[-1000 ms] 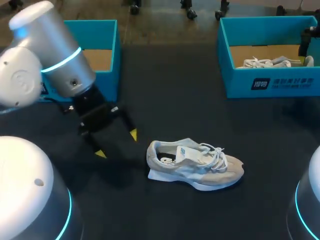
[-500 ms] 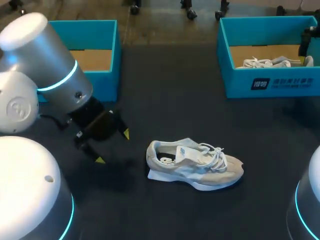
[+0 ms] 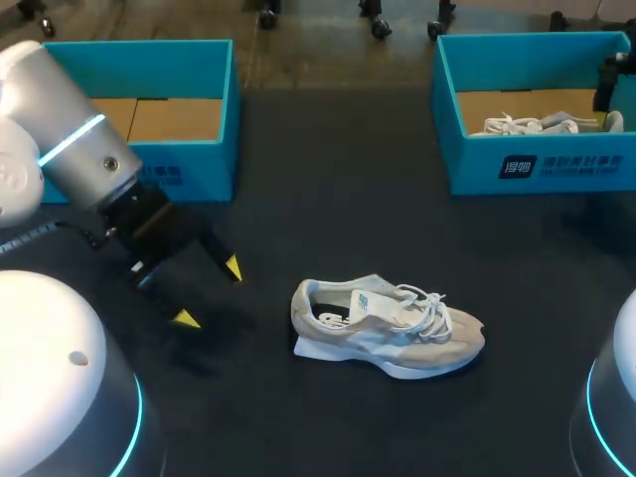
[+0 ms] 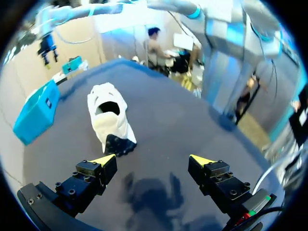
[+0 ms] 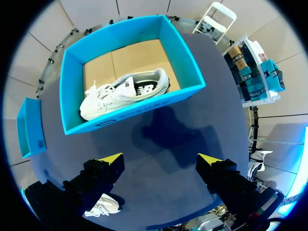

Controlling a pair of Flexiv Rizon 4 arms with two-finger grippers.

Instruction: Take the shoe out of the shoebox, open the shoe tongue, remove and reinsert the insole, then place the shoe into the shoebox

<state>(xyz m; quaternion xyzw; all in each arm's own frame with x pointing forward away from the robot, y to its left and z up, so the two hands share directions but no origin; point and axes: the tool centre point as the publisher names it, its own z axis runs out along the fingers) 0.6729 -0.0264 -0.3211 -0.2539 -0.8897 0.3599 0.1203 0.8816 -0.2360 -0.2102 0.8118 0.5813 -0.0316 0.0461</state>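
Looking like step one's done: beige suede sneaker with white laces (image 3: 388, 328) sits on the black table (image 3: 328, 179), outside the empty teal cardboard shoebox (image 3: 189, 169). Left gripper (image 3: 210, 293) hangs spread near its heel, right gripper (image 5: 160, 159) is spread too. Tongue, insole and reboxing are probably left.

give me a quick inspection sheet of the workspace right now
Surface: dark table, no spills seen.
Job's things: shoe upright on the table; left shoebox shows only its cardboard floor; right shoebox holds a second shoe.
Clutter: nothing seen.
Grippers: left gripper open, empty, apart from the shoe; right gripper open, empty, above the table.
Cables: one along the left arm, some beside the grippers.
Surroundings: nothing seen over the table.
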